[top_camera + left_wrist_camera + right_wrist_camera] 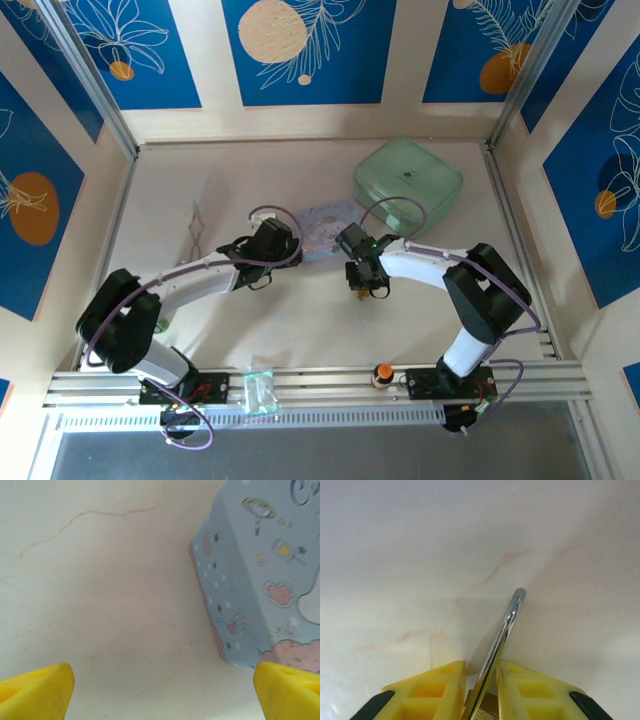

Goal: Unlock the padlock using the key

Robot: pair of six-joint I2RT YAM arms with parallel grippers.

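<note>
In the right wrist view the right gripper (481, 692) is closed down to a narrow slit, its two yellow fingers (432, 692) pinching the padlock (506, 627) between them. The thin silver shackle rises out of the slit and leans toward the upper right of the frame, its rounded top standing clear against the pale, faintly veined desk (410, 550). A sliver of the brass body shows at the very bottom edge, between the fingers. From above, this right gripper (362, 288) sits just right of the frame's middle, pointing down at the desk (300, 330); the padlock is too small to pick out there.

The left gripper (162, 692) is spread wide: one yellow fingertip sits in the lower left corner of its wrist view and the other in the lower right, with only bare desk between them and nothing held. The corner of a blue tin (250, 595), printed with stars, hearts and sweets, fills the right side of that view, just beyond the right-hand finger. In the top view the left gripper (283, 242) lies close beside the tin (328, 222), at its left edge.

Farther out, a pale green case (407, 183) rests at the upper right of the desk, and silver forceps (193, 236) lie toward the left, well apart from both grippers.
</note>
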